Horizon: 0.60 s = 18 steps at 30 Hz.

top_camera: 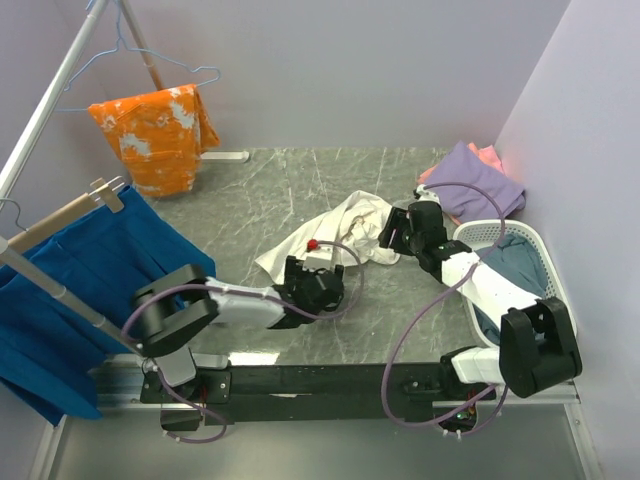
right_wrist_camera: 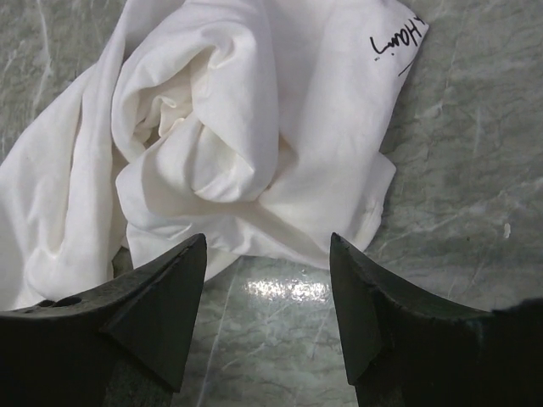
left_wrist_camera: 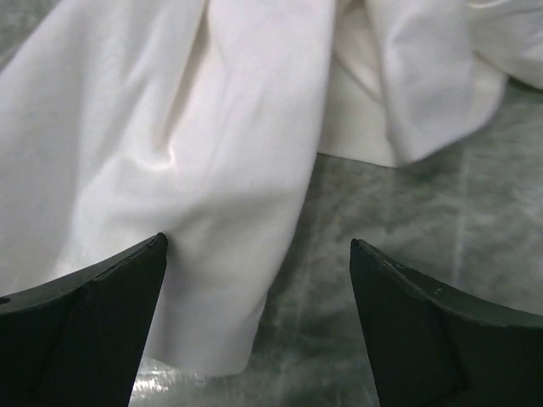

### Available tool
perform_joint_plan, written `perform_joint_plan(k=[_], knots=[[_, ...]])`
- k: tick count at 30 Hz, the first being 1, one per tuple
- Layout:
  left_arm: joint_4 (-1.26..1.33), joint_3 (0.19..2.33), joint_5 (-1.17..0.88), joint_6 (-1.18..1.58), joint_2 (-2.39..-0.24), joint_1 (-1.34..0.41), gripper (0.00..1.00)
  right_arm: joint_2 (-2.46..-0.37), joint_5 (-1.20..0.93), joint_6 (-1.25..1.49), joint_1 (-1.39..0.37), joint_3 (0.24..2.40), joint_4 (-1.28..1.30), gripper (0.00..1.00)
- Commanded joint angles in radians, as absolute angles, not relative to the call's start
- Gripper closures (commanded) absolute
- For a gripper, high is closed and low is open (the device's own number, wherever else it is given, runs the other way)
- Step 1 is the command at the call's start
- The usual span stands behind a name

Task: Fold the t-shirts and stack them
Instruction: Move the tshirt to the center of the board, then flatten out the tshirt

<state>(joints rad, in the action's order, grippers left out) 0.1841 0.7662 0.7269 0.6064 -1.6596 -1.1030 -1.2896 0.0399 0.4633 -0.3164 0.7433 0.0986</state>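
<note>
The white t-shirt (top_camera: 340, 228) lies crumpled mid-table. My left gripper (top_camera: 308, 272) is open at the shirt's near-left edge; in the left wrist view the cloth (left_wrist_camera: 212, 127) lies partly between its open fingertips (left_wrist_camera: 259, 246). My right gripper (top_camera: 393, 232) is open at the shirt's right edge; in the right wrist view the cloth (right_wrist_camera: 246, 127), with black handwriting on it, lies just ahead of the gripper (right_wrist_camera: 267, 242). The purple tee (top_camera: 482, 186) and salmon-pink tee (top_camera: 488, 155) lie at the back right. The grey-blue tee (top_camera: 518, 268) is in the basket.
A white laundry basket (top_camera: 500, 232) stands at the right by the wall. An orange splotched garment (top_camera: 160, 125) hangs at the back left. A large blue cloth (top_camera: 90, 270) hangs on the rack at the left, close to the left arm.
</note>
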Motion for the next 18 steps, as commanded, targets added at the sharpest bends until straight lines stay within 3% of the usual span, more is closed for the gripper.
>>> perform_joint_plan(k=[1, 4, 5, 7, 8, 18], knots=[[0.059, 0.886, 1.029, 0.633, -1.806, -1.126, 0.06, -1.316, 0.025, 0.462, -0.322, 0.738, 0.038, 0.33], [-0.060, 0.971, 1.117, 0.696, -1.886, -1.127, 0.23, -1.342, 0.031, 0.454, -0.322, 0.747, 0.032, 0.35], [-0.101, 0.994, 1.156, 0.706, -1.893, -1.127, 0.49, -1.360, 0.029, 0.446, -0.322, 0.752, 0.031, 0.36], [-0.112, 0.997, 1.184, 0.715, -1.870, -1.124, 0.75, -1.388, 0.014, 0.439, -0.322, 0.776, 0.034, 0.38], [-0.103, 0.989, 1.195, 0.710, -1.853, -1.123, 0.98, -1.417, 0.011, 0.437, -0.322, 0.785, 0.041, 0.38], [-0.041, 0.858, 1.074, 0.546, -1.366, -0.990, 0.99, -1.466, -0.041, 0.442, -0.322, 0.825, -0.020, 0.35]])
